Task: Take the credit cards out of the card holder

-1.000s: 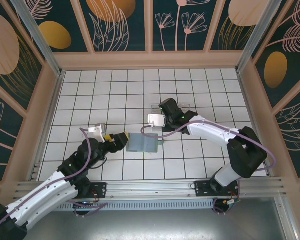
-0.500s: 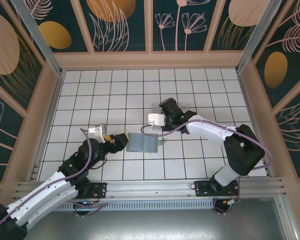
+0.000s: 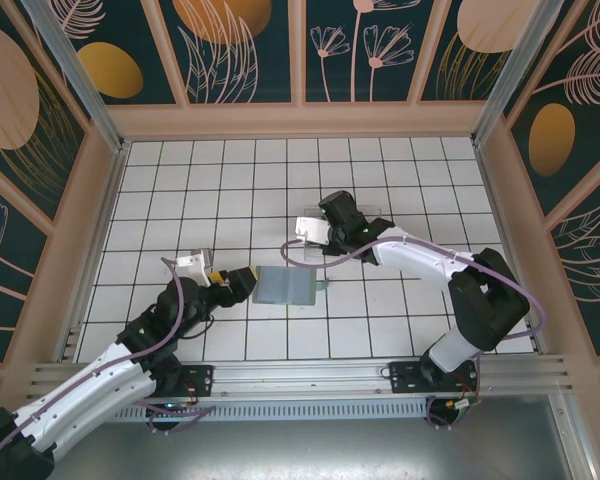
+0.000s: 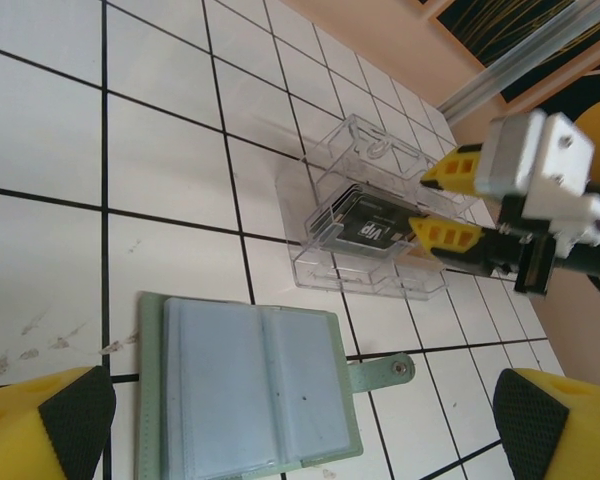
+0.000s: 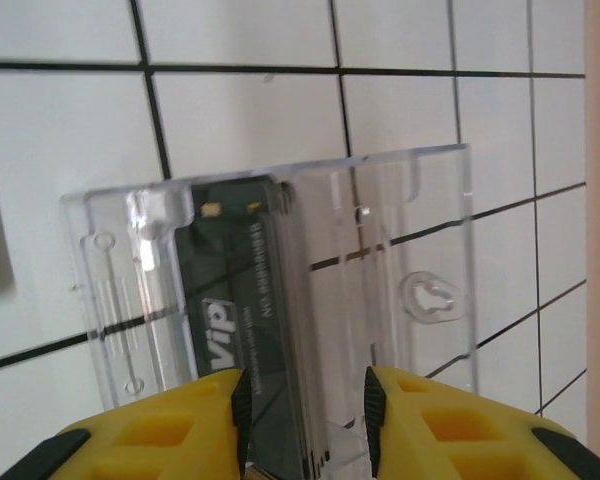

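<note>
The card holder (image 3: 285, 286) lies open and flat on the tiles, a grey-green wallet (image 4: 250, 385) with pale clear sleeves and a snap tab (image 4: 385, 372). My left gripper (image 4: 300, 420) is open, its yellow fingers wide apart on either side of the wallet's near end (image 3: 248, 281). A stack of credit cards (image 5: 240, 290), dark VIP card outermost (image 4: 365, 228), stands on edge in a clear plastic box (image 5: 400, 230). My right gripper (image 5: 303, 400) is open, straddling that stack with room left on one side (image 3: 330, 224).
The clear box (image 4: 370, 150) sits just beyond the wallet on the white tiled floor. Wooden walls (image 3: 300, 120) close the table in at the back and both sides. A metal rail (image 3: 300, 375) runs along the near edge.
The right gripper has shifted slightly toward the far wall over the clear box. The left arm and the wallet have stayed put.
</note>
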You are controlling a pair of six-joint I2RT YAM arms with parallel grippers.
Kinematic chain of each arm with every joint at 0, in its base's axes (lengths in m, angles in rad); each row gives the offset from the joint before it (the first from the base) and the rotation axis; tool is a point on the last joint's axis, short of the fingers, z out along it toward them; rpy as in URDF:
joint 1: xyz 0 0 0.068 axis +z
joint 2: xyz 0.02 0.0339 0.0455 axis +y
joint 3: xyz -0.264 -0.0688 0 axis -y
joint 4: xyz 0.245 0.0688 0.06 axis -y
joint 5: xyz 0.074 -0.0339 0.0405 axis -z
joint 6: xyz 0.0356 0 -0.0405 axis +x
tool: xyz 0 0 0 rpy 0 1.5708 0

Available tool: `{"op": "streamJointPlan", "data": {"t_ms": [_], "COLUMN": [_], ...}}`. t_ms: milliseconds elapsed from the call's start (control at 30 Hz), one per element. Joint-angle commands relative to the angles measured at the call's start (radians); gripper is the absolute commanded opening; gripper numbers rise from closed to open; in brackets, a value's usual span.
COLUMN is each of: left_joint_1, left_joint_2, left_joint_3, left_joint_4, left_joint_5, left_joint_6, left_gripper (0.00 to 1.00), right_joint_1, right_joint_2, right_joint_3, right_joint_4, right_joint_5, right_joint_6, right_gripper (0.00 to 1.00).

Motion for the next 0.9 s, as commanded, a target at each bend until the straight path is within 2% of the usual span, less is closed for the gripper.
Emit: {"op": "streamJointPlan", "data": {"t_ms": [0, 167, 333, 500, 667, 867], "left_joint_1": [-0.002, 0.002, 0.013, 0.027, 0.032, 0.039], "left_joint_2": [0.035, 0.142, 0.289, 0.439, 0.530, 0.622], "left_joint_3": [-0.012, -0.011, 0.005, 0.026, 0.055, 0.106], "left_joint_4": [-0.015, 0.034, 0.100, 0.153, 0.213, 0.234], "left_joint_5": [-0.044, -0.026, 0.033, 0.102, 0.167, 0.200], "left_joint_6": [-0.019, -0.027, -0.037, -0.056, -0.064, -0.056], "left_gripper": [0.98, 0.99, 0.99, 0.99, 0.89, 0.81], "right_joint_1": [-0.003, 0.015, 0.063, 0.091, 0.136, 0.166], "right_joint_2": [-0.054, -0.115, -0.198, -0.228, -0.187, -0.104], "right_joint_3": [0.055, 0.044, -0.095, -0.221, -0.336, -0.393], "right_joint_4": [0.027, 0.010, 0.058, 0.094, 0.173, 0.262], "right_joint_5": [-0.029, -0.070, -0.108, -0.163, -0.187, -0.189], "right_joint_6": [0.190, 0.554, 0.894, 1.211, 1.349, 1.387], "right_gripper": [0.37, 0.32, 0.25, 0.24, 0.17, 0.15]}}
